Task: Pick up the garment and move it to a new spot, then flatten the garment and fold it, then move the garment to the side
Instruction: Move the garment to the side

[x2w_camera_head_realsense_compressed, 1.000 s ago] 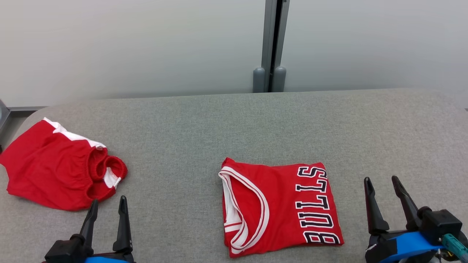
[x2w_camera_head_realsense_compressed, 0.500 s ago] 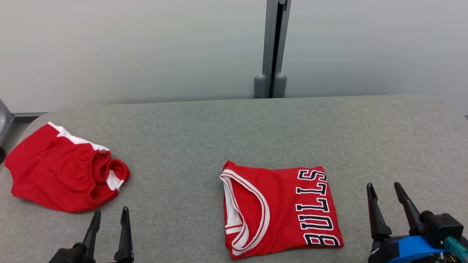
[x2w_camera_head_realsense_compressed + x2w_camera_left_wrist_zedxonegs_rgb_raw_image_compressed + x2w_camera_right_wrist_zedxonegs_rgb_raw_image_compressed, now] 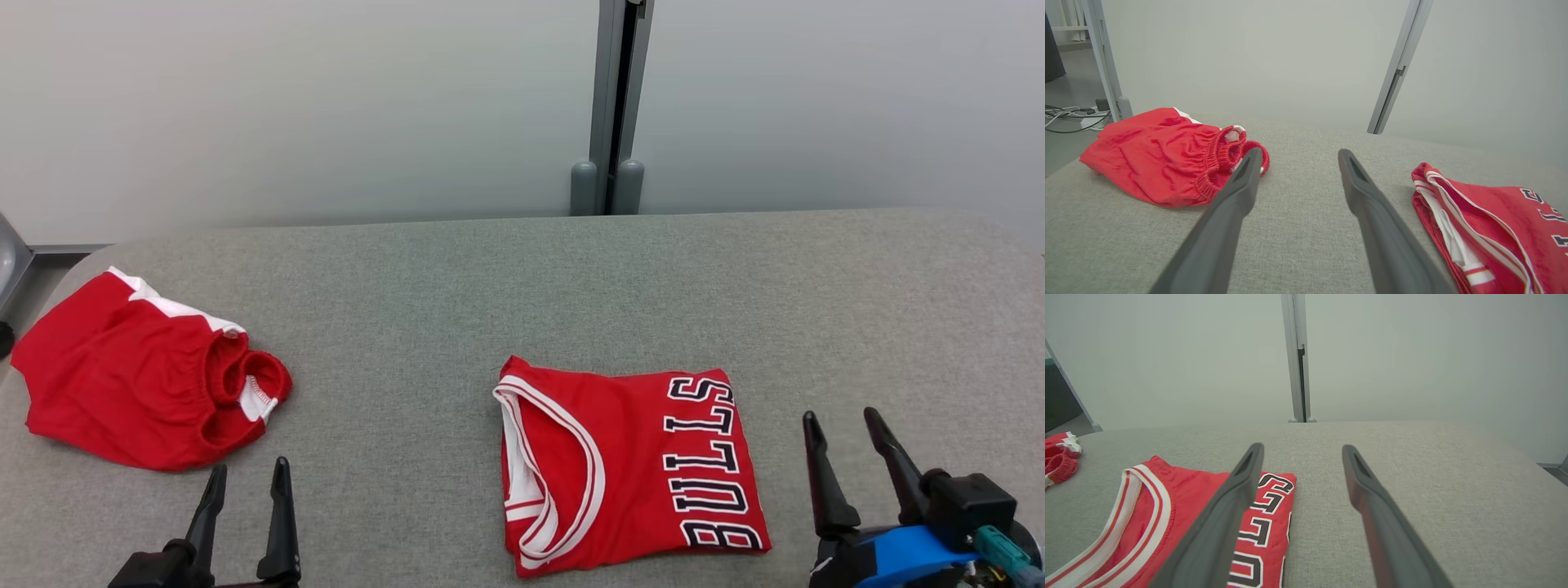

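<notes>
Lying folded left of the right gripper [image 3: 841, 415], the jersey [image 3: 629, 465] has its lettering partly hidden by 1 finger in the right wrist view. That gripper and the left gripper [image 3: 250, 465] both stand spread, empty; shorts [image 3: 139, 384] lie just beyond the left one.

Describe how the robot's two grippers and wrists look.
Both the left gripper and right gripper have two long, dark, tapering fingers on black bases. The right wrist carries a blue band, a black block and a teal connector.
</notes>
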You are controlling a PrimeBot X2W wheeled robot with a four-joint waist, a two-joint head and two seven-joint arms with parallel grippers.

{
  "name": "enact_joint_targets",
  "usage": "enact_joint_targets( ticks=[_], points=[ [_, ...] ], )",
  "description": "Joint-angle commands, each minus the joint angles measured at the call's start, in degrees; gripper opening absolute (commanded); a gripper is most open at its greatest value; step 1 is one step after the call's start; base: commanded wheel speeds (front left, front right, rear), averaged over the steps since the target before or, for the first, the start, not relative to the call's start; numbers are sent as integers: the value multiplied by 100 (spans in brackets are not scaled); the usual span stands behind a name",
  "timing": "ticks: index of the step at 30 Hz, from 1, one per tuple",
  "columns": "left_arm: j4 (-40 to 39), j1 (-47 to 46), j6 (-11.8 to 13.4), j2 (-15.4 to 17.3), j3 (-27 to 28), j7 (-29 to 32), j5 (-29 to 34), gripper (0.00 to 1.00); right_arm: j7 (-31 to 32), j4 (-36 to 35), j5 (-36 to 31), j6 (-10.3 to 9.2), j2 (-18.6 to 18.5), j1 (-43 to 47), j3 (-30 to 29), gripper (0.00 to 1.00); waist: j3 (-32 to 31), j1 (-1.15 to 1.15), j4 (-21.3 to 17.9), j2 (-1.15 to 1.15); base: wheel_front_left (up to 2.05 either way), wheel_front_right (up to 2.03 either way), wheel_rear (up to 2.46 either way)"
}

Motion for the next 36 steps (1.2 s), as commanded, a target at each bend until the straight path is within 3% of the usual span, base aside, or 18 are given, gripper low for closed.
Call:
enact_joint_targets(
  ticks=[1, 5, 13, 18, 36],
  points=[
    [-41, -12, 41, 10, 6, -31, -27, 100, 58, -52, -38, 1, -3, -37, 82, 100, 29, 0, 5, 0, 0, 0, 0],
    [-90, -41, 59, 17, 3, -30, -27, 100, 522, -43, 56, 1, -5, -364, 154, 100, 125, 0, 20, 0, 0, 0, 0],
    [-300, -246, 88, 45, -72, -23, 23, 100, 2736, 213, 197, 1, -20, -1043, 65, 100, 418, 0, 243, 0, 0, 0, 0],
    [-363, -354, 83, 35, -129, -30, 33, 100, 3687, 477, 206, 1, -9, -1263, -139, 100, 585, 0, 425, 0, 0, 0, 0],
    [-292, -564, 67, -4, -175, -39, 20, 100, 4361, 1602, 220, 1, 0, -1436, -311, 100, 849, 0, 658, 0, 0, 0, 0]
  ],
)
